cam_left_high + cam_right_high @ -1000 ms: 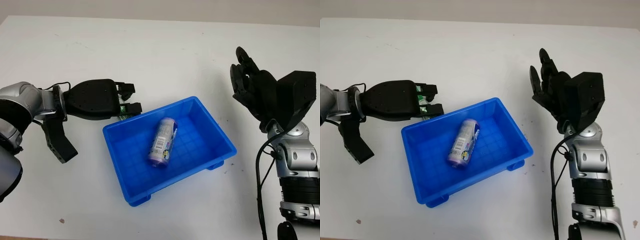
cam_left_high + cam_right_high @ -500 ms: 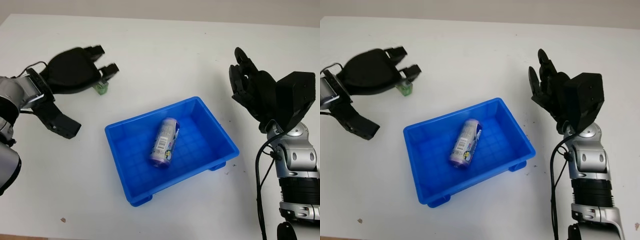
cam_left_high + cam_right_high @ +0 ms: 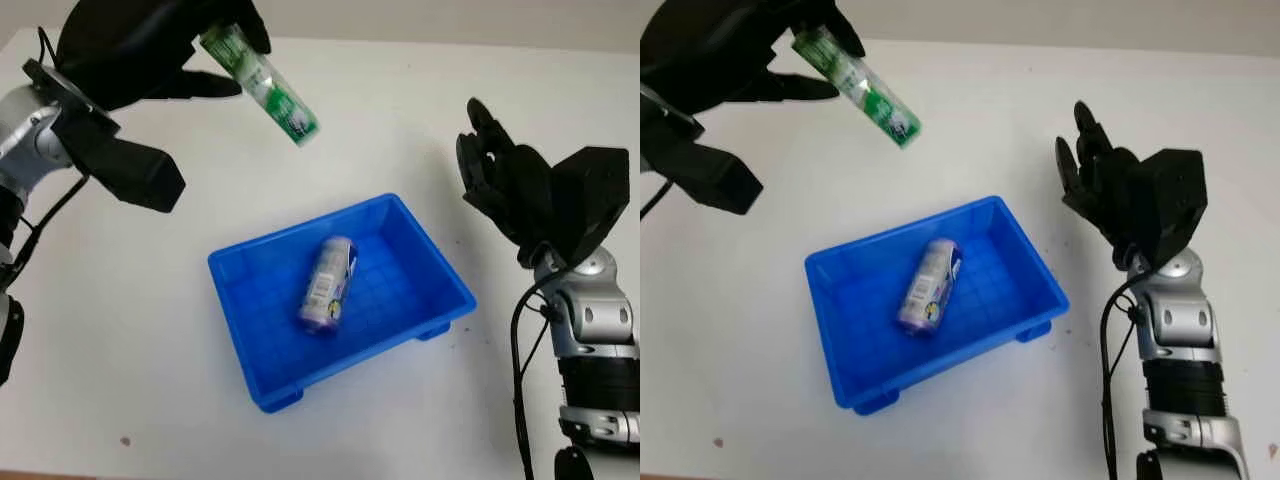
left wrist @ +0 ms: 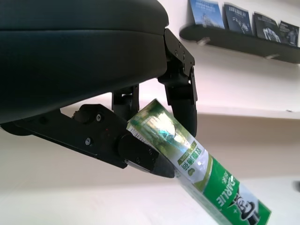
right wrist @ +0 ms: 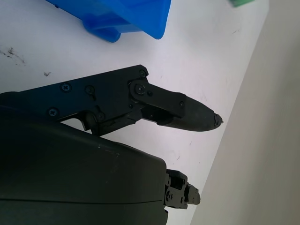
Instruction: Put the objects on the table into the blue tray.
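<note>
While the left hand (image 3: 150,45) grips a green tube (image 3: 262,84) by its upper end, the tube hangs tilted in the air above the white table (image 3: 400,120), up and left of the blue tray (image 3: 245,290). Nothing lies between tube and tray. Inside the tray, a purple-labelled can (image 3: 327,283) rests on its side on the gridded plastic floor. Raised to the tray's right, the right hand (image 3: 500,180) is open, holding nothing. The tube's printed packaging is glossy.

Left hand (image 3: 150,45) holds a green tube (image 3: 262,86) above the blue tray (image 3: 250,300).
</note>
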`<state>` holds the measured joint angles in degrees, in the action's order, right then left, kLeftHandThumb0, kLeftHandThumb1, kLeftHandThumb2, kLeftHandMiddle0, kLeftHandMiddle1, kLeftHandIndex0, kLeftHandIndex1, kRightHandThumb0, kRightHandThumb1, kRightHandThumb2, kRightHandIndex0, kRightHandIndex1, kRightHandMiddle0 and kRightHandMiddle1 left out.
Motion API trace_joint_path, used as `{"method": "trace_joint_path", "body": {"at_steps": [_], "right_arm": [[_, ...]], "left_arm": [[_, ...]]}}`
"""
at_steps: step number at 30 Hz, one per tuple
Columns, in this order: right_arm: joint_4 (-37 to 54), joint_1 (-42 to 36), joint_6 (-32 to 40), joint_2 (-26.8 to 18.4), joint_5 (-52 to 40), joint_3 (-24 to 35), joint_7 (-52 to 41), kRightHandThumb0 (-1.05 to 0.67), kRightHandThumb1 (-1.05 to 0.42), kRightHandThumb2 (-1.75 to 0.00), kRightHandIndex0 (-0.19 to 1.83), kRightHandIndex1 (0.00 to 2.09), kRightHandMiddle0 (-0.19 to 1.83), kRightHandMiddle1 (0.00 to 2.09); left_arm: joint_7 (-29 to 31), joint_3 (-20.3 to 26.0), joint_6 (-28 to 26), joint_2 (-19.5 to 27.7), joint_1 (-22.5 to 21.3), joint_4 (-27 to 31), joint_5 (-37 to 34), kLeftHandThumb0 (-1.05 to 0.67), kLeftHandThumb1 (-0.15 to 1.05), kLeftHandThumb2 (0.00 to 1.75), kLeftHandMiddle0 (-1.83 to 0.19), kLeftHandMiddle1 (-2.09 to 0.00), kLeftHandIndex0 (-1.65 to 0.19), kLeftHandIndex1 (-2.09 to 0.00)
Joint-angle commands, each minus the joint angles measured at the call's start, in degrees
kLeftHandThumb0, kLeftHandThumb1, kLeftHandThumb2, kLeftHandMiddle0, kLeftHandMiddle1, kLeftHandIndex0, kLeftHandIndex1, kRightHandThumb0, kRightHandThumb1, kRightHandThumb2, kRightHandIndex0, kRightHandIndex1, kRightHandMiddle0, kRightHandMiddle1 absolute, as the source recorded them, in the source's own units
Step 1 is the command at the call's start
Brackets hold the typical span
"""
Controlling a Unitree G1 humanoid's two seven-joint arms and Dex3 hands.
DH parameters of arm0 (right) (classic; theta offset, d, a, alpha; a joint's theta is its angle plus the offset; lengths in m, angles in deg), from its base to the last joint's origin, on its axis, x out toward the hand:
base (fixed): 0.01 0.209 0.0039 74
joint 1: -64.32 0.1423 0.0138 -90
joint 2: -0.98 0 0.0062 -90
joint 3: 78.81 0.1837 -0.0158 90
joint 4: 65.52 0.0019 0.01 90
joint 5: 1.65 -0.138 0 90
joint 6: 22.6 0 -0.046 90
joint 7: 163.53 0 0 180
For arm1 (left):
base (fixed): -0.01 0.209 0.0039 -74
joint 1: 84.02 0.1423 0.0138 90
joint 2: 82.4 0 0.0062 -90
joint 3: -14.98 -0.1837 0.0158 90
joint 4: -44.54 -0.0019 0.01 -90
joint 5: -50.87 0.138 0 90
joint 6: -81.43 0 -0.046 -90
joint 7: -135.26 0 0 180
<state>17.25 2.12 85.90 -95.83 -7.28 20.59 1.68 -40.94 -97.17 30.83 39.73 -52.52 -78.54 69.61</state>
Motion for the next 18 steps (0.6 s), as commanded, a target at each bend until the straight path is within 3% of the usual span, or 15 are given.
{"method": "trace_joint_path", "body": {"at_steps": [1, 3, 9, 14, 18], "right_arm": [[0.5, -0.2, -0.8, 0.1, -0.3, -0.2, -0.3, -0.62, -1.05, -0.66, -0.16, 0.05, -0.16, 0.05], [0.5, -0.3, -0.8, 0.2, -0.1, -0.2, -0.3, -0.62, -1.05, -0.66, -0.17, 0.05, -0.17, 0.05], [0.2, -0.4, -1.4, 0.2, -0.1, -0.2, -0.2, -0.62, -1.05, -0.66, -0.17, 0.05, -0.16, 0.05], [0.4, -0.6, -1.6, 0.0, 0.3, -0.4, -0.2, -0.62, -1.05, -0.66, -0.17, 0.05, -0.16, 0.05], [0.4, -0.7, -1.6, 0.0, 0.2, -0.4, -0.3, -0.62, -1.05, -0.66, -0.17, 0.05, -0.17, 0.05]], "left_arm": [[9.3, 4.0, -5.0, 3.2, 4.9, 10.5, -6.5, -0.25, 0.99, 0.06, -0.55, -1.42, -0.43, -1.11], [17.1, 6.2, -10.0, 3.2, 7.6, 16.2, -11.8, -0.21, 1.01, 0.06, -0.55, -1.44, -0.43, -1.12], [31.8, 10.4, -21.7, 2.4, 11.8, 26.2, -17.7, -0.20, 1.01, 0.05, -0.64, -1.29, -0.44, -1.19], [44.9, 10.5, -31.0, 2.9, 12.3, 30.9, -20.5, -0.20, 1.02, 0.05, -0.56, -1.30, -0.37, -1.17], [50.9, 11.1, -33.1, 1.2, 12.7, 31.3, -22.5, -0.14, 0.99, 0.05, -0.64, -1.14, -0.44, -1.11]]}}
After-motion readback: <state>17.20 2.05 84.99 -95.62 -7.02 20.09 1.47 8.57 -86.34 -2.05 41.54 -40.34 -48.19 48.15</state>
